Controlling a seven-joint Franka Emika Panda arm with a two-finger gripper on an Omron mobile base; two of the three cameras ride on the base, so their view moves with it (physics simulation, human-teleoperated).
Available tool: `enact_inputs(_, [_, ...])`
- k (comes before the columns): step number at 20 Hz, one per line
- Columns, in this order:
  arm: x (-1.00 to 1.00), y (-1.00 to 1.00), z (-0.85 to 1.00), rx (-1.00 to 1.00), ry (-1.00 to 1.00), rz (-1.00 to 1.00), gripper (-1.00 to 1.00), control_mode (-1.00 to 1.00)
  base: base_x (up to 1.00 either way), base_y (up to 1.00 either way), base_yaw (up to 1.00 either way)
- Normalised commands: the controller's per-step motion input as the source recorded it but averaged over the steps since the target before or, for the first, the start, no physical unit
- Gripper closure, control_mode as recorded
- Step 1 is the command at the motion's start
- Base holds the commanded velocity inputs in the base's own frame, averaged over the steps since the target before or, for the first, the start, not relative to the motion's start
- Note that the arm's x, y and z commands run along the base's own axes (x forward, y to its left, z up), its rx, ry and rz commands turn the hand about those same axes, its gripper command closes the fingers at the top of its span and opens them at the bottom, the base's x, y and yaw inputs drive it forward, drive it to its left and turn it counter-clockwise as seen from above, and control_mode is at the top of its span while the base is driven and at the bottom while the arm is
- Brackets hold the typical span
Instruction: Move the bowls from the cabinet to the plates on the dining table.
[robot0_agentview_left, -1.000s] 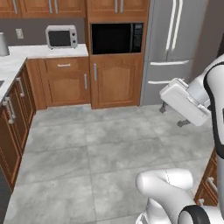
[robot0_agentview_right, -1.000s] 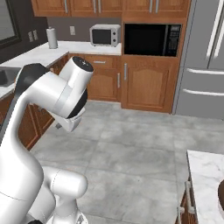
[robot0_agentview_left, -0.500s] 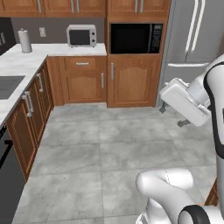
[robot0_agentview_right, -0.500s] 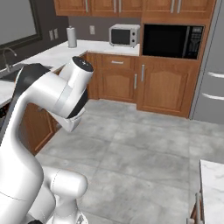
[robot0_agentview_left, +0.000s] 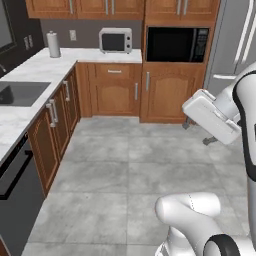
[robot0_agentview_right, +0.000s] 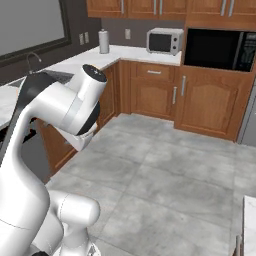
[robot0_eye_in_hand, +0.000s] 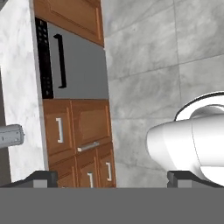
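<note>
Brown wall cabinets (robot0_agentview_left: 90, 7) (robot0_agentview_right: 150, 6) with vertical grey bar handles run along the top of both base views, their doors shut. The bowls and the plates are out of view. A pale marble corner (robot0_agentview_right: 249, 225) at the lower right edge may be the dining table. My gripper (robot0_agentview_left: 197, 133) hangs at the right over the tiled floor, far from the cabinets. In the hand view its fingertips (robot0_eye_in_hand: 41, 177) stand wide apart, and the gripper (robot0_eye_in_hand: 111, 179) is open with nothing between them.
A marble counter (robot0_agentview_left: 30, 75) with a sink runs down the left, over brown base cabinets and a dark dishwasher (robot0_agentview_left: 15, 195). A microwave (robot0_agentview_left: 115, 40), a paper towel roll (robot0_agentview_left: 53, 44), a black built-in oven (robot0_agentview_left: 177, 44) and a steel fridge (robot0_agentview_left: 235, 40) line the back. Grey floor tiles (robot0_agentview_left: 120, 170) lie ahead.
The whole scene has slid to the right in both base views, so the base has turned left. The sink counter came into view and the fridge moved to the edge. The arm's pose is unchanged.
</note>
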Motion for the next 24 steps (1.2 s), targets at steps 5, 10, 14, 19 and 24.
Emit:
enact_inputs(5, [0.00,0.00,0.00,0.00,0.00,0.00,-1.00,1.00,0.02,-0.02,0.25])
enact_inputs(10, [0.00,0.00,0.00,0.00,0.00,0.00,-1.00,1.00,0.02,-0.02,0.25])
enact_inputs(14, [0.00,0.00,0.00,0.00,0.00,0.00,-1.00,1.00,0.01,0.00,0.25])
enact_inputs(19, [0.00,0.00,0.00,0.00,0.00,0.00,-1.00,1.00,0.01,0.00,0.25])
enact_inputs(24, [0.00,0.00,0.00,0.00,0.00,0.00,-1.00,1.00,0.01,0.00,0.25])
